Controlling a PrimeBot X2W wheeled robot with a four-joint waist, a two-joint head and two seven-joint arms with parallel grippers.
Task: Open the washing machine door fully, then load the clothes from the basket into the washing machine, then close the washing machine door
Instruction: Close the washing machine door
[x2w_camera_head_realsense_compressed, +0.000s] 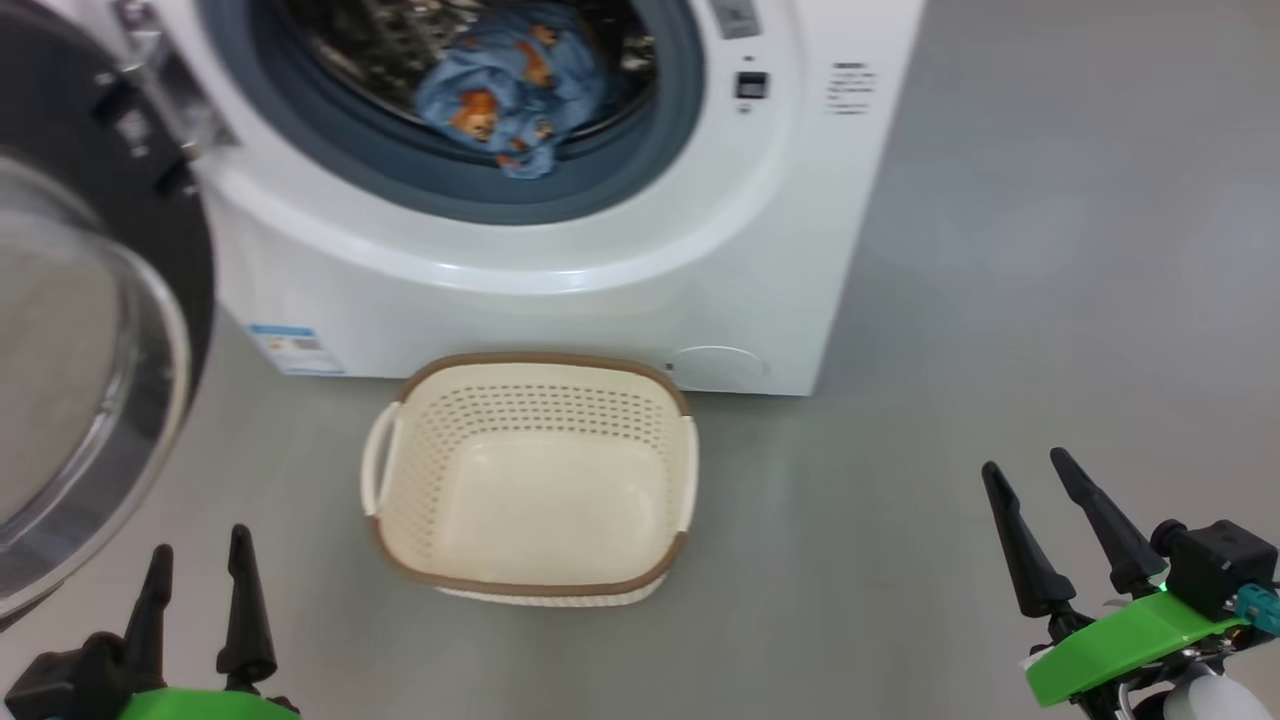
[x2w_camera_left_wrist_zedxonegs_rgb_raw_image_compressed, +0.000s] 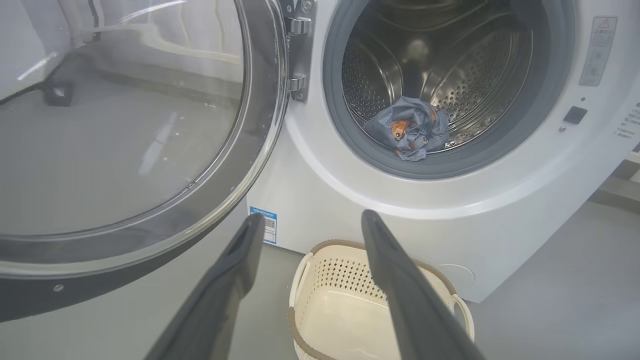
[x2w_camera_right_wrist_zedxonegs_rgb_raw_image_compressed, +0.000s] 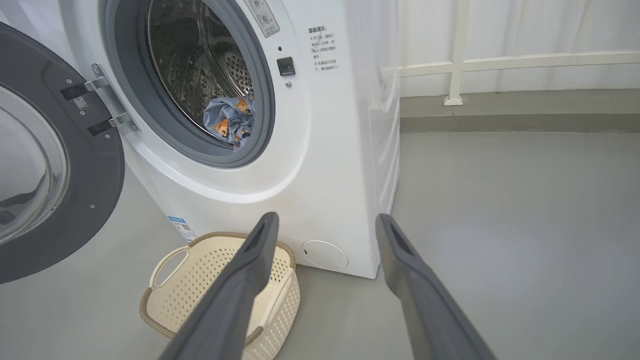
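The white washing machine (x2w_camera_head_realsense_compressed: 560, 310) stands ahead with its round black door (x2w_camera_head_realsense_compressed: 90, 380) swung wide to the left. The light blue bear-print clothes (x2w_camera_head_realsense_compressed: 510, 95) lie in the steel drum, a fold draped onto the grey seal; they also appear as clothes (x2w_camera_left_wrist_zedxonegs_rgb_raw_image_compressed: 410, 127) and clothes (x2w_camera_right_wrist_zedxonegs_rgb_raw_image_compressed: 230, 120). The cream basket (x2w_camera_head_realsense_compressed: 530, 475) sits on the floor before the machine with nothing inside. My left gripper (x2w_camera_head_realsense_compressed: 200, 555) is open at the lower left, near the door's glass. My right gripper (x2w_camera_head_realsense_compressed: 1030, 470) is open at the lower right, well clear of the basket.
Grey floor (x2w_camera_head_realsense_compressed: 1000, 300) stretches to the right of the machine. A white railing and low kerb (x2w_camera_right_wrist_zedxonegs_rgb_raw_image_compressed: 500, 95) run along the far wall. The door glass (x2w_camera_left_wrist_zedxonegs_rgb_raw_image_compressed: 115, 125) bulges close to my left arm.
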